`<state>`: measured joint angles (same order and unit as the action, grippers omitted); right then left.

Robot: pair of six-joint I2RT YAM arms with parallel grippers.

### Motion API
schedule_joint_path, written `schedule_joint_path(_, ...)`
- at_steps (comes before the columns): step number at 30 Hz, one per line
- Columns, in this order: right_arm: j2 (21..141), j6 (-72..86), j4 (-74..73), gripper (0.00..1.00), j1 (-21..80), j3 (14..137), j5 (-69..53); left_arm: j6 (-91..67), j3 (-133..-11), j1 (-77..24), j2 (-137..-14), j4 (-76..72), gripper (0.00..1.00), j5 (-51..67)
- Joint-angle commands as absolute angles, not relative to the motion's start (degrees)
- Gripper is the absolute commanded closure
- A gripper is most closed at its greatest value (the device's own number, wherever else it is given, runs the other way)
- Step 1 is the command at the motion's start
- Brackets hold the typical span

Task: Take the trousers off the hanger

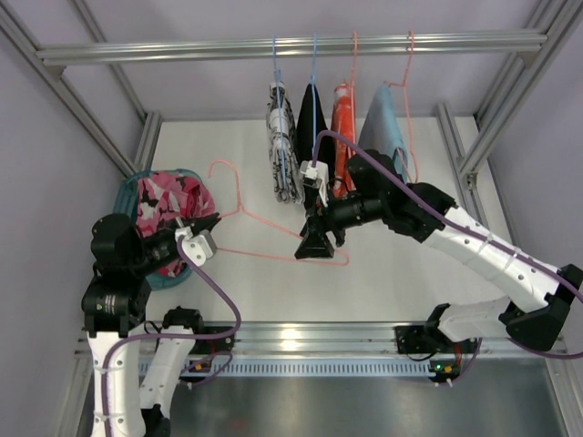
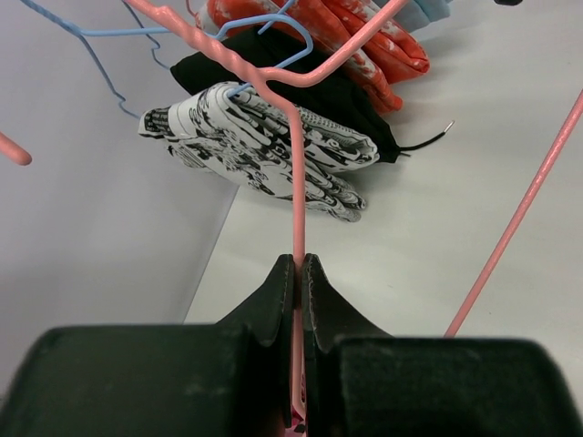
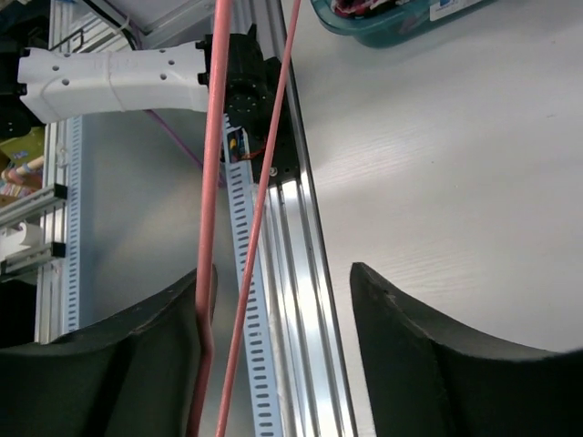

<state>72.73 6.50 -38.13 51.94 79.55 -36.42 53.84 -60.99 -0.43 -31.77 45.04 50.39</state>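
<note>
- left gripper (image 2: 299,264): clamped shut on the bare pink hanger (image 2: 298,182) wire; the bar runs sideways to the right gripper (image 3: 282,282).
- right gripper: jaws apart, bar between them, lying against one finger, not pinched.
- white black-print trousers (image 1: 284,159): just beyond the right gripper on the blue hanger (image 1: 275,64), long axis hanging straight down; right arm nearer.
- pink trousers (image 1: 168,205): bunched in the basket (image 1: 127,193) beside the left gripper.

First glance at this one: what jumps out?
A bare pink hanger is held over mid-table between the arms: the left claw is shut on its wire, the right claw open around its other end. Pink printed trousers lie in the teal basket at left; black-and-white printed trousers hang from the back rail.
</note>
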Motion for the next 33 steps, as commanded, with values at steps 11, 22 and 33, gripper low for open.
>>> schedule_joint_path(11, 71.9, 4.9, -36.7, 1.00, 51.5, 83.2, -35.2, 50.7, -63.4, -0.4, -31.3, 43.4, 0.91, 49.5)
schedule_joint_path(22, 68.7, 4.7, -37.5, 1.00, 46.5, 87.7, -32.6, 6.1, -68.2, -0.4, -29.4, 24.5, 0.14, 37.7)
schedule_joint_path(33, 57.5, -5.8, -42.6, 1.00, 37.7, 91.1, -29.4, -9.8, -74.8, -0.4, -33.6, 13.7, 0.05, 14.7)
